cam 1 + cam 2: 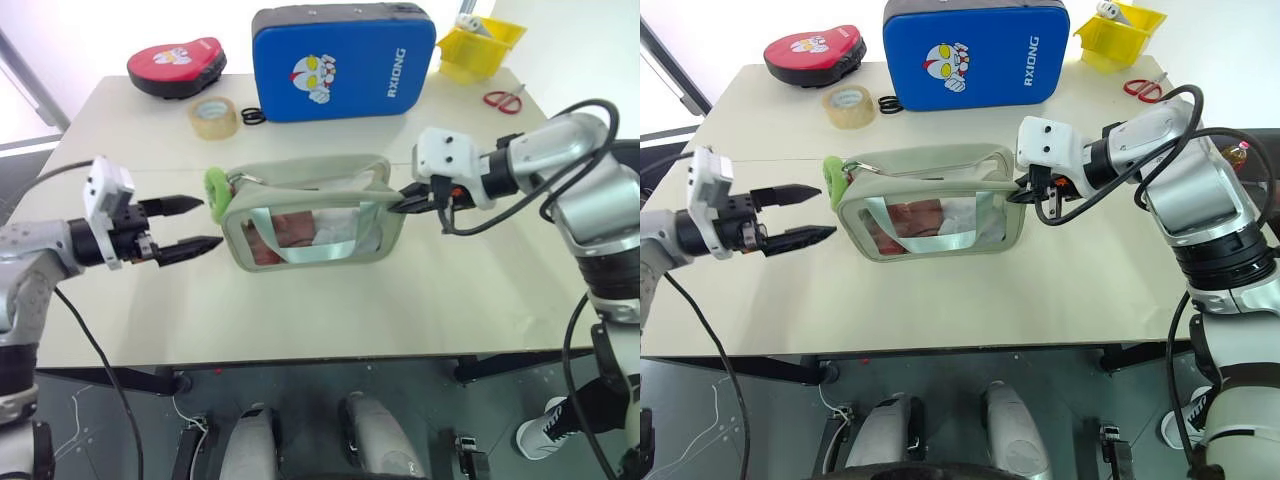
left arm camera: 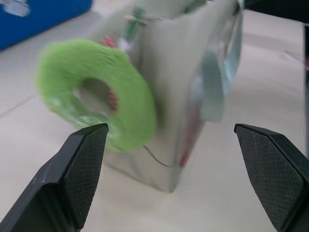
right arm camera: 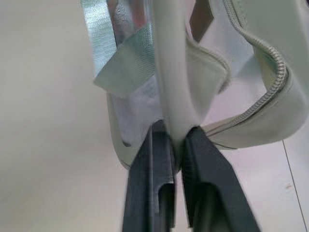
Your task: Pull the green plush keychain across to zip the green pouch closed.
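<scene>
Right gripper (image 1: 408,203) pinches the green pouch (image 1: 310,225) at its right end to brace it, while the left gripper (image 1: 190,225), fingers spread, lines up on the green plush keychain (image 1: 216,188) at the pouch's near-left corner.

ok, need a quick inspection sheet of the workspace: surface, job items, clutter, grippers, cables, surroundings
Surface: beige table, front area bare.
Job's things: green pouch upright mid-table, zip open along the top; green plush keychain hanging at its left end.
Clutter: blue case, red pad, tape roll, black rings, yellow bin, red scissors, all at the far side.
Grippers: left gripper open, fingers short of the keychain, not touching. Right gripper shut on the pouch's right end.
Cables: black cables hang off both arms.
Surroundings: grey floor below; a person's sneaker seen at the right.
</scene>
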